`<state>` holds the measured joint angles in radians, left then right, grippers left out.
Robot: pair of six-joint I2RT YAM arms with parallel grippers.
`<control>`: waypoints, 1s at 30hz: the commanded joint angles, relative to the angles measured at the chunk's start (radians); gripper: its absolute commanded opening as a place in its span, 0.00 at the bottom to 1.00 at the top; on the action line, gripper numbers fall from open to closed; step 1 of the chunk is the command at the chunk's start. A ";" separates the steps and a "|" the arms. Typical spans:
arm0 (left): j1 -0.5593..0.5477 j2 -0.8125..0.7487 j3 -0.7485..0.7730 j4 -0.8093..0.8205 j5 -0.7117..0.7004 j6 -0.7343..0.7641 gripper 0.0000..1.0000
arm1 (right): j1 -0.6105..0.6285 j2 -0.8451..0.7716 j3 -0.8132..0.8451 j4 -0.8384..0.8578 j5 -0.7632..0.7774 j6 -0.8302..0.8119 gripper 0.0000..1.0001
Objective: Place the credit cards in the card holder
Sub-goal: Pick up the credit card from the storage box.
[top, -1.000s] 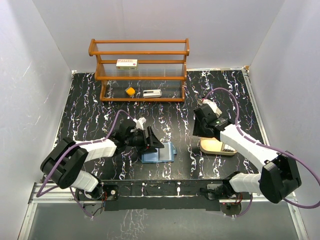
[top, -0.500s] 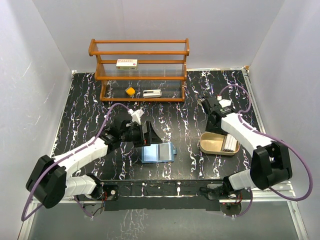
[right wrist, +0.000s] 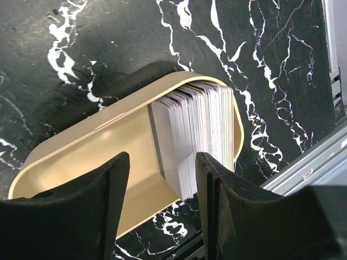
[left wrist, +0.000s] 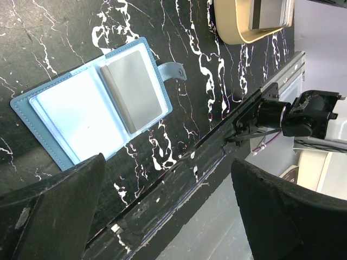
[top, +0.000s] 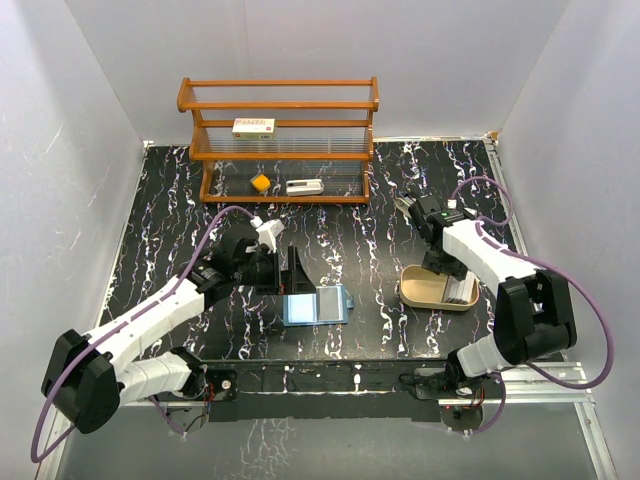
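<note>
**Next card being lined up at the tray**

The right tool (right wrist: 161, 162) is being held above the tan oval tray (right wrist: 108, 141). Its jaws are standing apart with nothing between them, over the credit cards (right wrist: 200, 135) packed on edge at one end. A single card is probably being sought. The outermost card should be pinched by its top edge alone, so that its neighbours are not dragged out with it.

The left tool (left wrist: 168, 162), wide open and empty, is being hovered over the card holder (left wrist: 81, 108). The holder is lying open on the worktop (left wrist: 54, 32), near the tray, with one silvery card (left wrist: 133, 89) already slotted.

Compared with a second ago, the right tool is being carried to the right, over the tray. The left arm is being stretched out more. The holder is being left in place.
</note>
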<state>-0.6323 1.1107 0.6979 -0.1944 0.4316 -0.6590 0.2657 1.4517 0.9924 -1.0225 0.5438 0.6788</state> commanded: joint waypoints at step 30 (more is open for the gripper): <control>-0.003 -0.106 0.069 -0.117 -0.027 0.077 0.99 | -0.044 0.066 0.085 -0.007 0.098 0.004 0.19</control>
<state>-0.6323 1.0321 0.7166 -0.2810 0.4030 -0.5991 0.2268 1.5444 1.0424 -1.0462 0.6147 0.7006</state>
